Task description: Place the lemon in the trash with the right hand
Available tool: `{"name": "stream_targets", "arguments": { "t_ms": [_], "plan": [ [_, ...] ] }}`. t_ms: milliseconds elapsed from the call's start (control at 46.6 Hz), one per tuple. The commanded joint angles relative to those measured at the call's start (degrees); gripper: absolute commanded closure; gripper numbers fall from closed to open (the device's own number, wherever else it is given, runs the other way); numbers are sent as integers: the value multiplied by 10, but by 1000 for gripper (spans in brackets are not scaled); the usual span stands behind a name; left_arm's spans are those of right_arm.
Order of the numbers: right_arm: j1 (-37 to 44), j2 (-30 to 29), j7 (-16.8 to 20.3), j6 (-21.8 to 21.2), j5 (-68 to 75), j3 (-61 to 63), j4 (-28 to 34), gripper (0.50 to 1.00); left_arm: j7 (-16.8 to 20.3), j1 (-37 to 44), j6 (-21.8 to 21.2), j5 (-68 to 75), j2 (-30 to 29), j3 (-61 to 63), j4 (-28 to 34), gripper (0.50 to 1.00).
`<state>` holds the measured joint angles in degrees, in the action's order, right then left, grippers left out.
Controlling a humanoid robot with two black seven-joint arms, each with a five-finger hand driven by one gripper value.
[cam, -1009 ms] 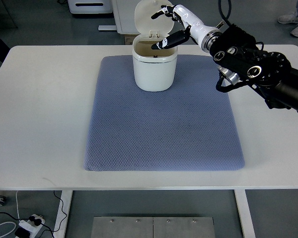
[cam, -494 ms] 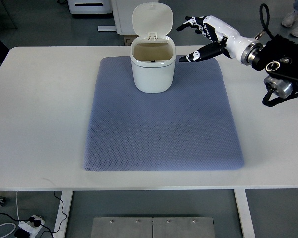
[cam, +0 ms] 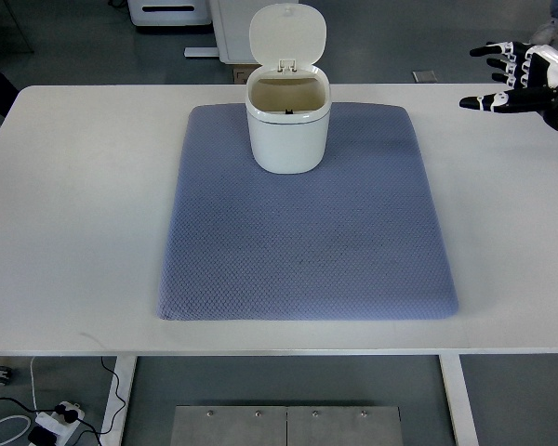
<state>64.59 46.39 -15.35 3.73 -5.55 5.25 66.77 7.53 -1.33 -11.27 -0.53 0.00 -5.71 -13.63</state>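
A white trash bin (cam: 287, 128) stands on the far part of the blue-grey mat (cam: 302, 223), its lid (cam: 287, 33) tipped up and back. The inside of the bin looks pale tan and I see no lemon anywhere. My right hand (cam: 504, 76) shows at the far right edge, above the table's back right corner, well away from the bin. Its black-tipped fingers (cam: 480, 101) are spread and hold nothing. The left arm does not show.
The white table (cam: 74, 204) carries the mat in its middle. White cabinets (cam: 172, 11) stand on the floor behind the table. A person's shoe (cam: 551, 28) shows at the top right. A power strip (cam: 54, 420) with cables lies on the floor at the lower left.
My right hand has drawn back from over the bin's opening to the far right edge of the picture, fingers still spread. Most of the arm has left the view.
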Motion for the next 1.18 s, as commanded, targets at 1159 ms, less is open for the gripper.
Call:
{"name": "stream_targets", "arguments": {
  "t_ms": [1159],
  "plan": [
    [-130,-327,64,-25,88,300,-327,500,0,0,1,0,0,0,0,500]
  ]
}}
